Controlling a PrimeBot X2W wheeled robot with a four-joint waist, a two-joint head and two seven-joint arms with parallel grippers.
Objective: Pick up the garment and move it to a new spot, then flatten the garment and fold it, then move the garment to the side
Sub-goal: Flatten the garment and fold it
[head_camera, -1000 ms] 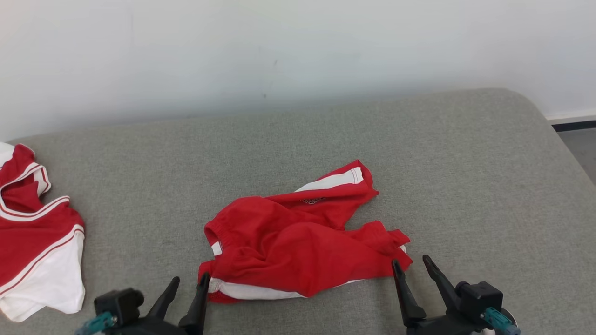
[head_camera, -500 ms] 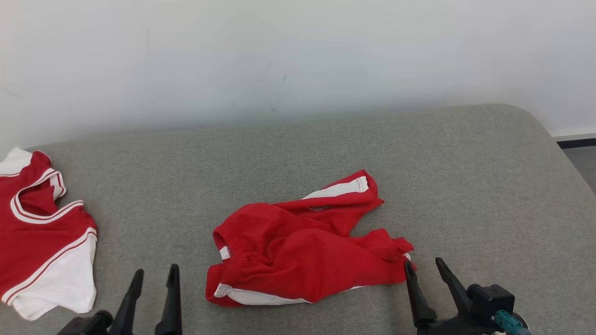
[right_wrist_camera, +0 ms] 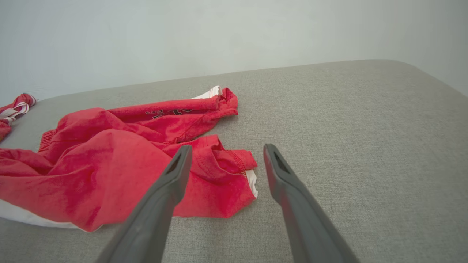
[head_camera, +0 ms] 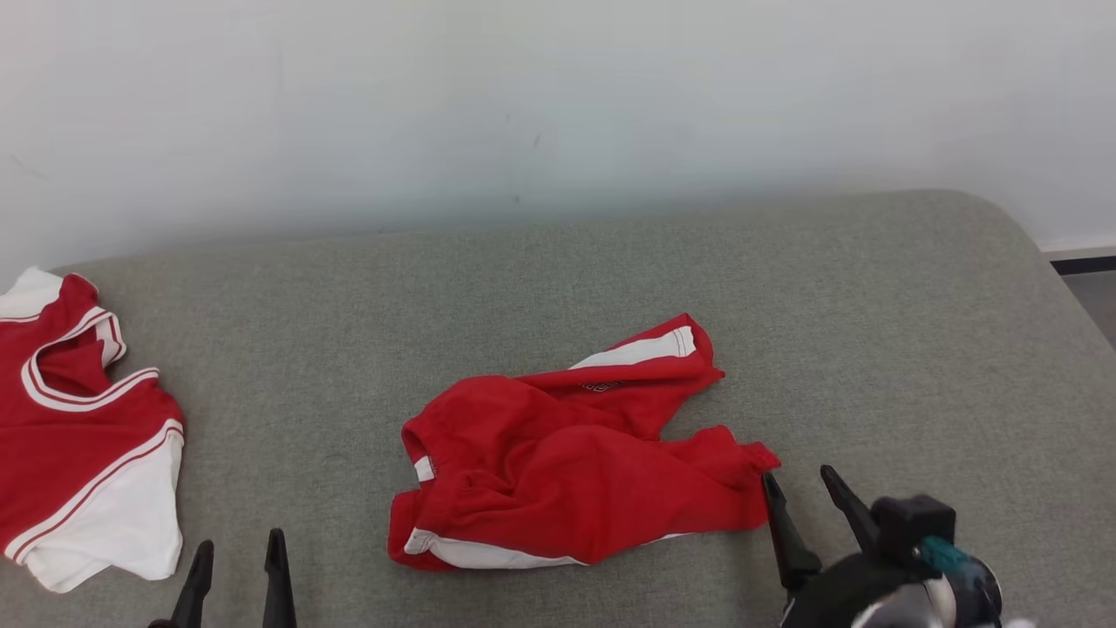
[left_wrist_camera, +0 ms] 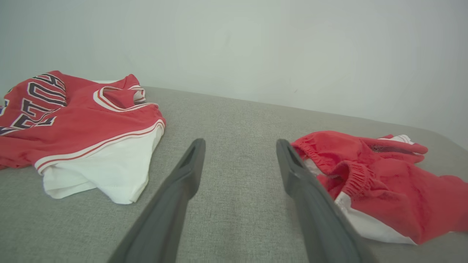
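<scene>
Red shorts with white trim [head_camera: 567,462] lie crumpled in the middle of the grey cushion [head_camera: 785,279]; they also appear as the shorts [left_wrist_camera: 369,175] in the left wrist view and the shorts [right_wrist_camera: 117,160] in the right wrist view. My left gripper [head_camera: 237,554] is open at the bottom left, apart from the shorts' waistband, with bare cushion between its fingers [left_wrist_camera: 186,171]. My right gripper [head_camera: 798,488] is open just off the shorts' right leg hem, holding nothing; its left fingertip [right_wrist_camera: 181,160] overlaps the hem in the right wrist view.
A red and white jersey [head_camera: 78,436] lies at the cushion's left end, seen with lettering as the jersey [left_wrist_camera: 73,120] in the left wrist view. A pale wall [head_camera: 558,105] runs behind. The cushion's rounded right edge drops to floor [head_camera: 1090,288].
My left gripper has pulled back from the shorts' waistband, down and to the left. The head camera shifted slightly. The right gripper stays by the hem; the shorts lie still.
</scene>
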